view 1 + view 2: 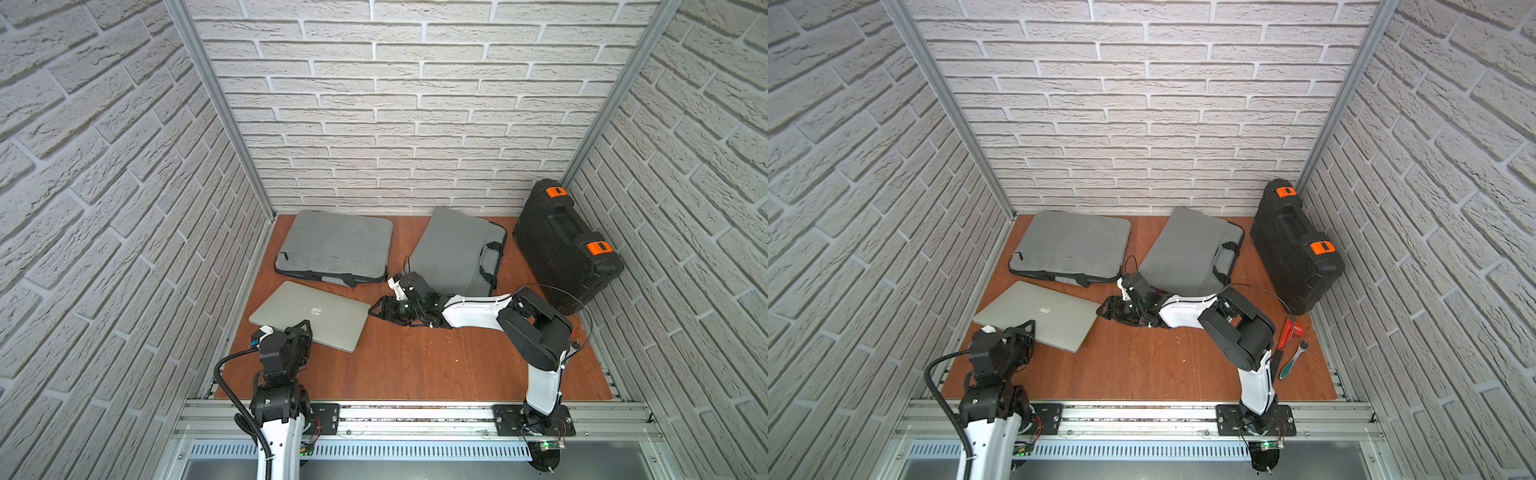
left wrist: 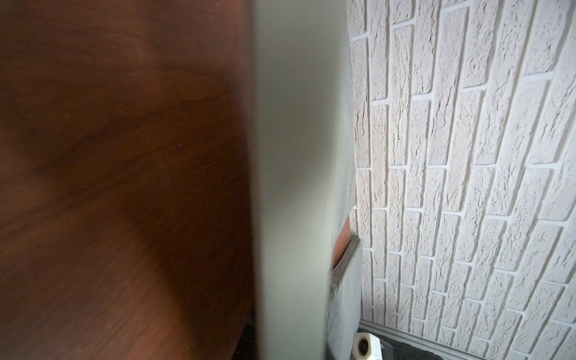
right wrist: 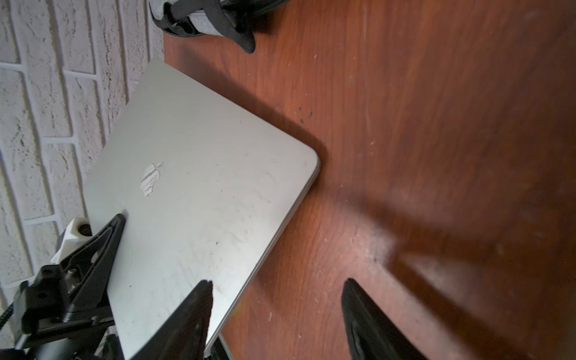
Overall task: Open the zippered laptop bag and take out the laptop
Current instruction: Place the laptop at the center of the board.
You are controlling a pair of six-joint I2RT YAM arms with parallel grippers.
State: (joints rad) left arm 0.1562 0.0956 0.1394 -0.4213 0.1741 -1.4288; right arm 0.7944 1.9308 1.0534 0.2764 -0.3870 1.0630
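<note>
The silver laptop (image 1: 311, 311) (image 1: 1038, 311) (image 3: 199, 187) is out on the wooden table at the front left. It casts a broad shadow and looks slightly raised. My left gripper (image 1: 305, 328) (image 1: 1027, 328) is shut on its near edge, with one black finger (image 3: 106, 240) lying on the lid. In the left wrist view the laptop's edge (image 2: 293, 187) fills the middle and the jaws are hidden. My right gripper (image 1: 372, 309) (image 1: 1099, 309) (image 3: 277, 283) stands open by the laptop's right corner, holding nothing. A grey laptop bag (image 1: 336, 245) (image 1: 1071, 245) lies flat just behind the laptop.
A second grey bag (image 1: 457, 249) (image 1: 1192, 249) with black handles lies at the back middle. A black tool case (image 1: 565, 245) (image 1: 1296, 245) with orange latches leans in the back right corner. A red tool (image 1: 1293, 332) and a ratchet wrench (image 1: 1292, 357) lie by the right wall.
</note>
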